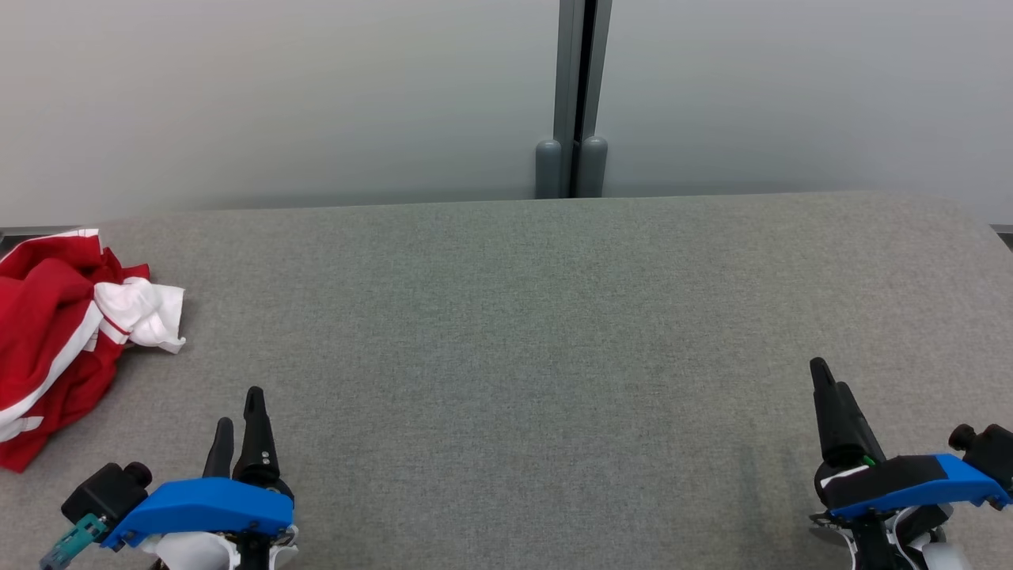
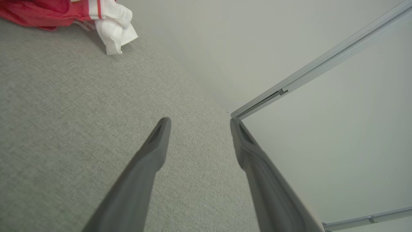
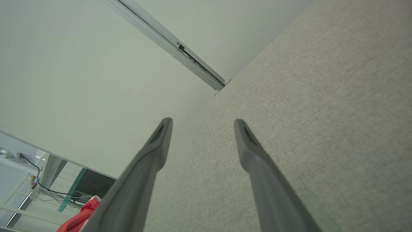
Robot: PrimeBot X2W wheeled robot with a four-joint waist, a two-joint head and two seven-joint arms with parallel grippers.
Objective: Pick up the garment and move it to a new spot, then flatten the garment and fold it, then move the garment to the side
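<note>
A crumpled red and white garment (image 1: 55,332) lies in a heap at the far left edge of the grey table (image 1: 538,332). Its white bunched part shows at the top left of the left wrist view (image 2: 112,25), and a red bit peeks in at the bottom left of the right wrist view (image 3: 79,219). My left gripper (image 1: 239,412) hovers at the lower left, open and empty, a short way right of the garment. My right gripper (image 1: 829,378) is at the lower right, open and empty, far from the garment. In both wrist views the jaws stand wide apart (image 2: 199,120) (image 3: 202,121).
A pale partition wall (image 1: 316,95) with a grey vertical post (image 1: 582,95) stands right behind the table's far edge. The table's right corner is rounded (image 1: 981,218). Beyond the table's left end, some furniture and cables (image 3: 38,183) show on the floor.
</note>
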